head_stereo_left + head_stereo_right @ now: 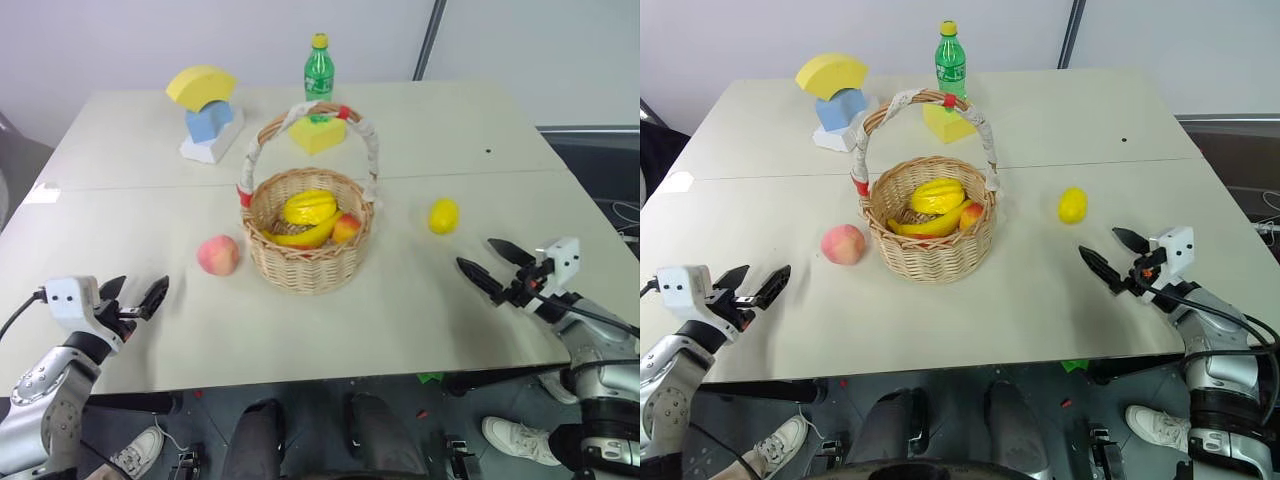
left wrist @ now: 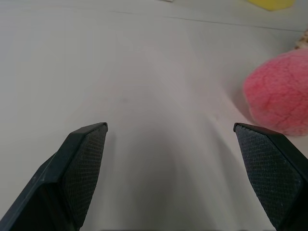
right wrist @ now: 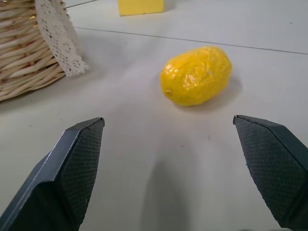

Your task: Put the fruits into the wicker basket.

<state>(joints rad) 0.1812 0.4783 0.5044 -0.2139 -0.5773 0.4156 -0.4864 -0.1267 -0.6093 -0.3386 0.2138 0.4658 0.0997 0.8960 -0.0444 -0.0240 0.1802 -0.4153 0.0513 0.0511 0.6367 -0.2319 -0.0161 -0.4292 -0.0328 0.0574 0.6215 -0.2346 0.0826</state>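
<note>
Lying on table — one peach [image 1: 218,255], one lemon [image 1: 444,216], one basket [image 1: 308,268]

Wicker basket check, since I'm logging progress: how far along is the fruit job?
Done: the wicker basket already holds some fruit, a banana among it. In hand: nothing; the left end effector and right end effector are both open and empty, each apart from its nearest fruit. Left: the peach on the table beside the basket on the robot's left, and the lemon on its right.
</note>
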